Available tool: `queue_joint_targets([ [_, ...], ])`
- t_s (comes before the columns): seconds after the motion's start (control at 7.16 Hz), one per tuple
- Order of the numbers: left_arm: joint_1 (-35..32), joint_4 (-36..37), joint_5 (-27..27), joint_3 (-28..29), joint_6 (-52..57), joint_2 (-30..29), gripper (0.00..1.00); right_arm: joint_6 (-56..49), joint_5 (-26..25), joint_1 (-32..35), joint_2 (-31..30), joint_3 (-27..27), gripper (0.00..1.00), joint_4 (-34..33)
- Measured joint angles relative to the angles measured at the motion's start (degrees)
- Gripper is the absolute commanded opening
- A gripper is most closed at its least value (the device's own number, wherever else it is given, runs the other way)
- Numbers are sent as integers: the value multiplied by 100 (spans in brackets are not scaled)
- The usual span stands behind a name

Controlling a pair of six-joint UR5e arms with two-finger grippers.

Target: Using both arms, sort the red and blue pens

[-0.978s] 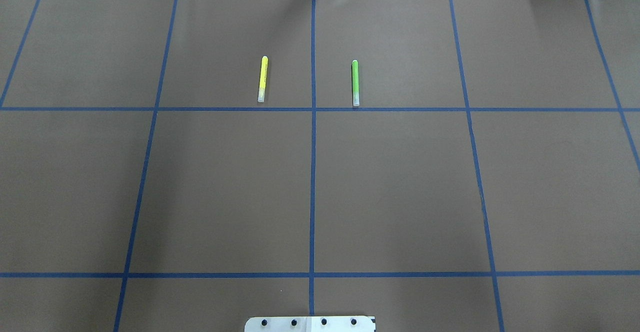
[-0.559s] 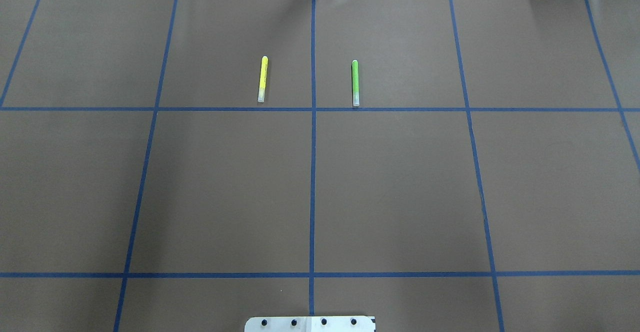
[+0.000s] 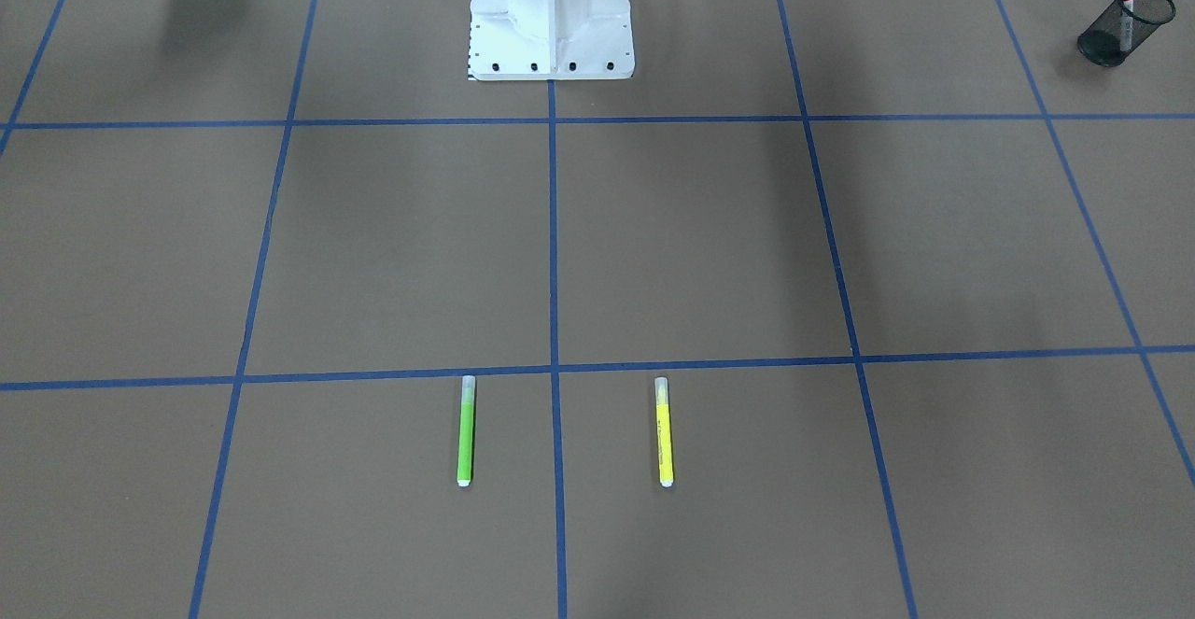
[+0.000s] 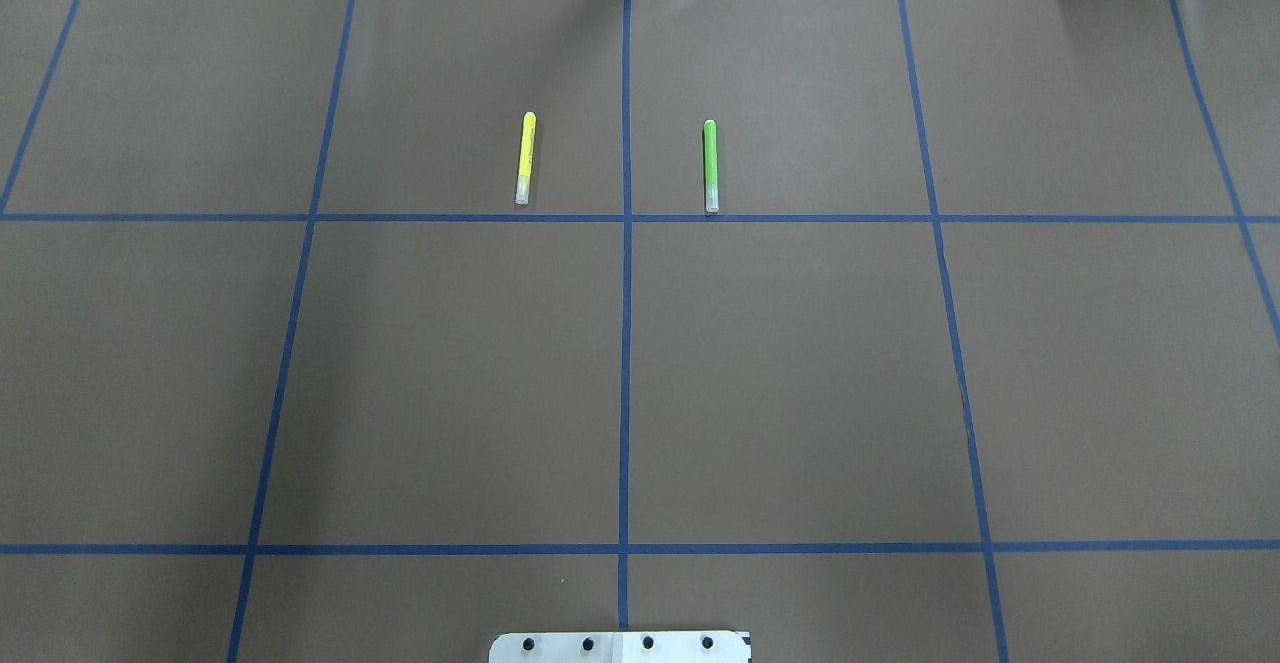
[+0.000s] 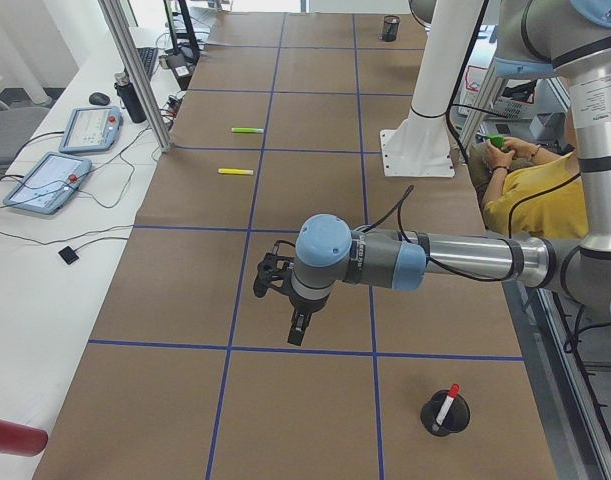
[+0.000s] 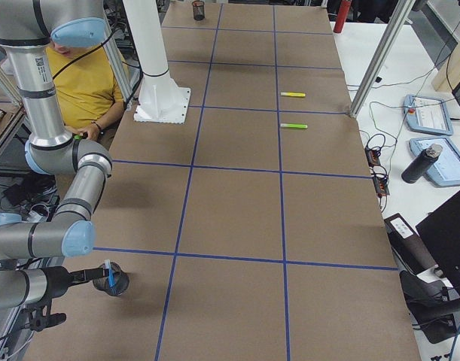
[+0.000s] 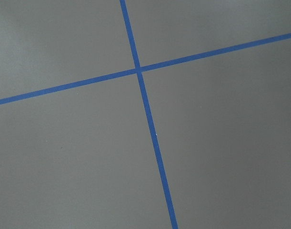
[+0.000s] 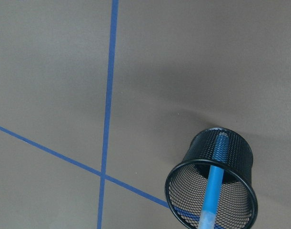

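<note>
Though seemingly finished, calls only for a check and retreat. White-barrelled, red-capped pen (image 5: 446, 404) in black mesh cup (image 5: 430, 412) at left end, cap up, long axis tilted off upright. Blue-barrelled pen (image 8: 213, 188) in 2nd black mesh cup (image 8: 193, 150) at right end, likewise leaning, pale end up. Left gripper (image 5: 297, 330) and right gripper (image 6: 43, 320) both spread wide.

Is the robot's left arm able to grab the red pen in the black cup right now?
Probably yes. The red pen stands in the black cup with its cap poking above the rim, nothing covering it. The left gripper hangs over bare table close by, with nothing between them.
</note>
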Motion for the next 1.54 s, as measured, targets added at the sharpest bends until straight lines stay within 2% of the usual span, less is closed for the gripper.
queue_joint_targets([
  [0.7, 7, 4, 0, 97, 0, 3, 100, 1120, 962, -2278, 10, 0, 100, 2218],
  [1.12, 7, 8, -2, 120, 0, 3, 100, 2007, 1150, -3716, 41, 0, 100, 3894],
  [1.26, 7, 6, -1, 138, 0, 3, 100, 2106, 1179, -4111, 92, 1, 100, 4245],
  [1.54, 11, 6, -6, 157, 0, 5, 100, 2156, 1204, -4778, 391, 26, 100, 4473],
])
